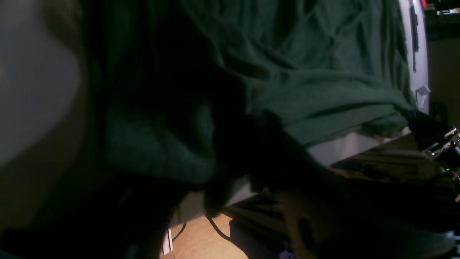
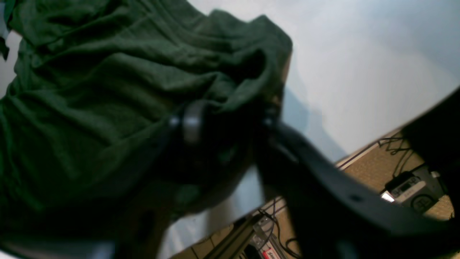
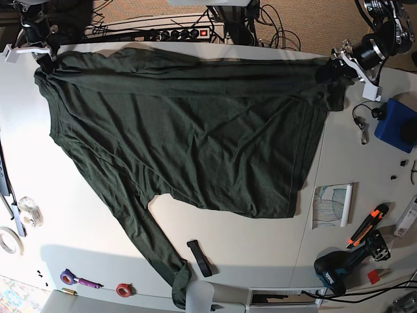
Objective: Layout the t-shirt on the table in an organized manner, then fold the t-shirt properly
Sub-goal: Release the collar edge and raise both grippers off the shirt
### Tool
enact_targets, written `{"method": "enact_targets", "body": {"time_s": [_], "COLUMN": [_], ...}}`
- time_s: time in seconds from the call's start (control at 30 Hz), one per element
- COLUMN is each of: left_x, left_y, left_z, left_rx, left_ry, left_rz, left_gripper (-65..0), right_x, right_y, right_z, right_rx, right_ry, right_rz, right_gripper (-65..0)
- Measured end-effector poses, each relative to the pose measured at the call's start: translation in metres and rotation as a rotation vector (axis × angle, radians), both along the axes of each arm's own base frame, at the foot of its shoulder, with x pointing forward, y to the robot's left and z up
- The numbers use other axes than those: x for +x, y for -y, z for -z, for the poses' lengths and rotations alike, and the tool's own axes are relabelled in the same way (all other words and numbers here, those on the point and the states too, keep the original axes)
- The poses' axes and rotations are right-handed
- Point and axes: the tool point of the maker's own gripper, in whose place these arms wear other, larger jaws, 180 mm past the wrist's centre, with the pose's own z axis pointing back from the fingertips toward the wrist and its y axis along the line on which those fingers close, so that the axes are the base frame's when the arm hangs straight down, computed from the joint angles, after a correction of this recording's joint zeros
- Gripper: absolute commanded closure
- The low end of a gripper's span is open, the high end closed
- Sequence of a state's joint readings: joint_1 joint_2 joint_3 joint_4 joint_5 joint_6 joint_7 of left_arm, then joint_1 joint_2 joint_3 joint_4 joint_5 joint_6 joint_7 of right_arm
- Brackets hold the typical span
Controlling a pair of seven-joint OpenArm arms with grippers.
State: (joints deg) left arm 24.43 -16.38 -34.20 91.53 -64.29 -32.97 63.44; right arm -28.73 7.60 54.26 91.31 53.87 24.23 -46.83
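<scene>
Base view, t-shirt (image 3: 195, 130) on table (image 3: 85, 248), left tool (image 3: 326, 72) and right tool (image 3: 47, 60) pinching its corners

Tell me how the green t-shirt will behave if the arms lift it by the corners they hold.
Probably floppy: the t-shirt lies creased all over and bunches at the left pincer and right pincer. Likely light: the folds look thin. The sleeve trailing toward the near edge would likely dangle and drag.
</scene>
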Motion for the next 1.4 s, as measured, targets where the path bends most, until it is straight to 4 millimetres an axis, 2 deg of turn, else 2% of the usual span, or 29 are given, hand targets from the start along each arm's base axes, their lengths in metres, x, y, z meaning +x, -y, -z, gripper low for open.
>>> {"method": "enact_targets", "body": {"time_s": [0.33,0.5,0.6,0.9,1.4], "left_x": [0.001,0.002,0.001,0.002,0.001], "left_y": [-0.002,-0.028,-0.038,-0.043,-0.047], "left_z": [-0.002,-0.004,-0.005,-0.007,-0.007], "left_rx": [0.008,0.062,0.08,0.096,0.109], "left_ry": [0.019,0.026,0.026,0.025,0.027], "left_rz": [0.006,-0.059,-0.082,-0.076,-0.08], "left_gripper": [-23.5,-23.5,-23.5,-23.5,-23.5], "right_x": [0.003,-0.001,-0.002,0.0,0.006], "right_y": [0.005,0.016,0.023,0.029,0.056], "right_z": [-0.007,-0.012,-0.018,-0.023,-0.045], "right_rx": [-0.027,-0.064,-0.085,-0.115,-0.26], "right_ry": [0.036,0.04,0.06,0.073,0.067], "right_rz": [0.017,0.045,0.067,0.077,0.067], "right_gripper": [-23.3,-23.3,-23.3,-23.3,-23.3]}}
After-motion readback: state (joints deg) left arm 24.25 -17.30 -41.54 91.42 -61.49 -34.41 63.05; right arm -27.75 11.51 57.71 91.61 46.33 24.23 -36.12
